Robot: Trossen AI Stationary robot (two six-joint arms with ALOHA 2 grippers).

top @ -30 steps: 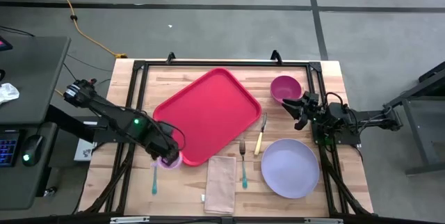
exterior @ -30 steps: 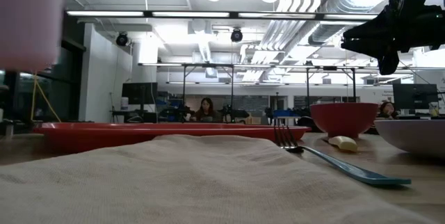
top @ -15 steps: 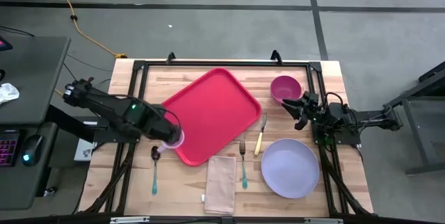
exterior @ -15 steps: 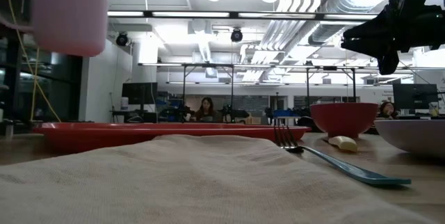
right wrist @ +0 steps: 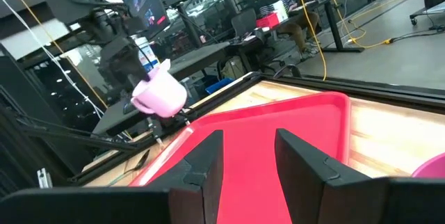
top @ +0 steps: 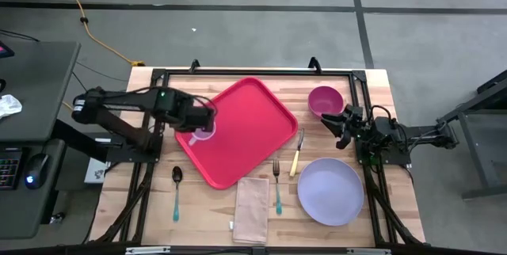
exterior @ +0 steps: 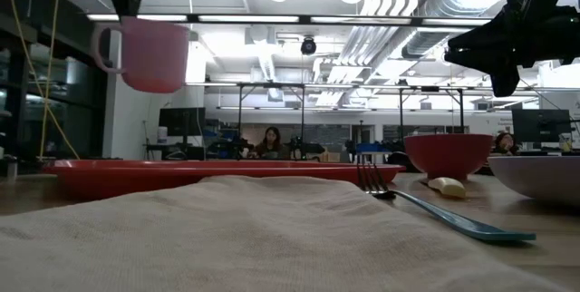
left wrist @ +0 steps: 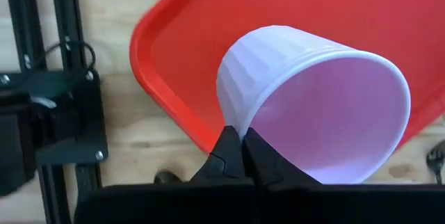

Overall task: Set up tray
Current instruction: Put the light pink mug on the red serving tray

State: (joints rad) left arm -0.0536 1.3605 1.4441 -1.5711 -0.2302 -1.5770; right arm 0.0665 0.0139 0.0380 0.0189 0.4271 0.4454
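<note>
The red tray (top: 242,124) lies slantwise on the table's middle, also seen in the right wrist view (right wrist: 278,137). My left gripper (top: 198,123) hangs over the tray's left corner, shut on a pale pink cup (left wrist: 320,113) with a side handle (exterior: 102,47). The cup (top: 204,131) hangs clear above the tray (exterior: 181,172). My right gripper (top: 336,127) waits at the table's right side, pointing level toward the tray, open (right wrist: 247,156) with nothing between its fingers. My left gripper pinches the cup's wall at the rim (left wrist: 238,128), one finger inside the cup and one outside. The fingers come from above, pointing down. The cup (right wrist: 160,96) hangs below them with its mouth up, slightly tilted, clear of the tray.
A magenta bowl (top: 325,99) stands at the far right and a lavender plate (top: 331,190) at the near right. A knife (top: 296,158), a fork (top: 276,185) and a beige napkin (top: 252,207) lie near the tray's near side. A teal spoon (top: 176,192) lies at the near left.
My left gripper has swung from beside the spoon toward the table's far edge and a little up, rolling its wrist, with the cup still held. The cup has stayed clear of the table and now hangs over the tray's left corner.
</note>
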